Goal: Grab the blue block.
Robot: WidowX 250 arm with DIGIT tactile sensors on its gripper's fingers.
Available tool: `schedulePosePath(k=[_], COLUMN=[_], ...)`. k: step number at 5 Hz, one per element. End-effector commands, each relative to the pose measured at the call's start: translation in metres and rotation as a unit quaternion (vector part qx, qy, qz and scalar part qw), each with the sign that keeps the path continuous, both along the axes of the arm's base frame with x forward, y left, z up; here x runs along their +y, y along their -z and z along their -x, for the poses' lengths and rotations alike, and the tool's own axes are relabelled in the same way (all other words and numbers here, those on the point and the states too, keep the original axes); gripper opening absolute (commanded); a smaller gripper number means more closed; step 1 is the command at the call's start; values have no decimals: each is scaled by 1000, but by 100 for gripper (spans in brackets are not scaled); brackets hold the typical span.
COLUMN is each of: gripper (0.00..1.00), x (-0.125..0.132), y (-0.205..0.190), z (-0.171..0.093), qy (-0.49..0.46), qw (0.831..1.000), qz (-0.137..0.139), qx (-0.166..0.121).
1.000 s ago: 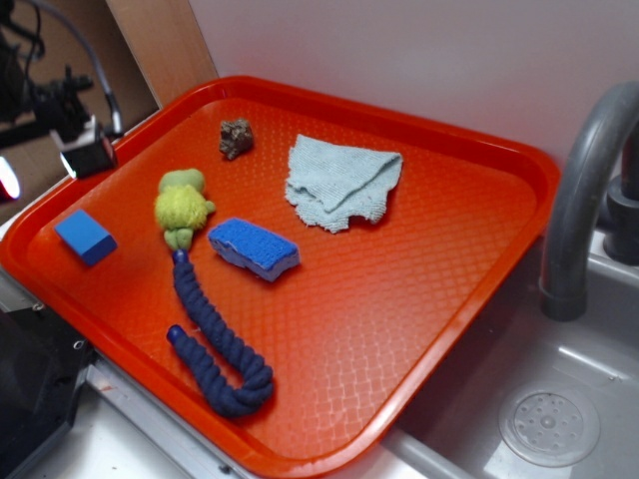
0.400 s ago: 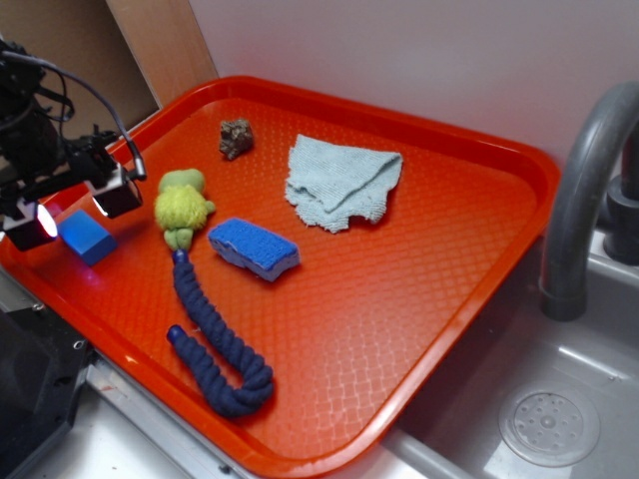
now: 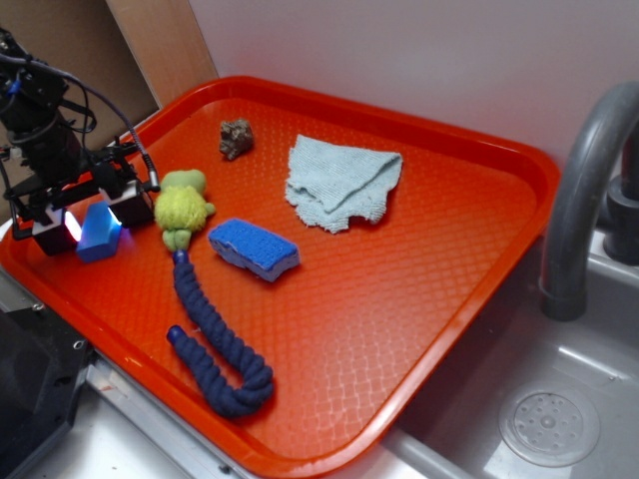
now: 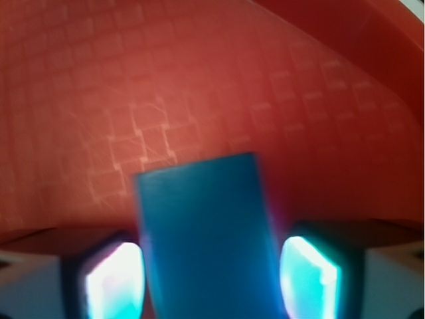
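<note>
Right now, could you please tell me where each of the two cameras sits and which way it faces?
Exterior: raised off the tray's near corner, looking down across the orange tray toward the wall; the arm and gripper show at left.
Wrist: mounted on the arm just behind the gripper, looking past it at the tray floor; only the two glowing fingers show.
Shared: both see the blue block between the fingers, though contact is unclear.

Gripper (image 3: 88,215) low; jaws parted, pointing down.
</note>
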State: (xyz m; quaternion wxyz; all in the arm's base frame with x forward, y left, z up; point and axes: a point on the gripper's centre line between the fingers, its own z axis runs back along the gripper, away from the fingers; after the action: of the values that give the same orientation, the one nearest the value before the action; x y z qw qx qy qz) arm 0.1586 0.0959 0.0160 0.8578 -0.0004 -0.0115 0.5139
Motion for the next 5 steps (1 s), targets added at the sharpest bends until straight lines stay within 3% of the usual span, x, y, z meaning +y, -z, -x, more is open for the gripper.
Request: schedulePosePath(k=[1, 2, 3, 4, 5], gripper=[0, 0, 0, 0, 0], x=[-1, -31, -71, -122, -159], y=[-14, -63, -107, -151, -180], z=[-3, -34, -49, -50, -49], qy=[110, 232, 350, 464, 570], qw=[992, 970, 933, 883, 820], qz=[-34, -59, -73, -63, -35], qx=[46, 49, 32, 10, -24])
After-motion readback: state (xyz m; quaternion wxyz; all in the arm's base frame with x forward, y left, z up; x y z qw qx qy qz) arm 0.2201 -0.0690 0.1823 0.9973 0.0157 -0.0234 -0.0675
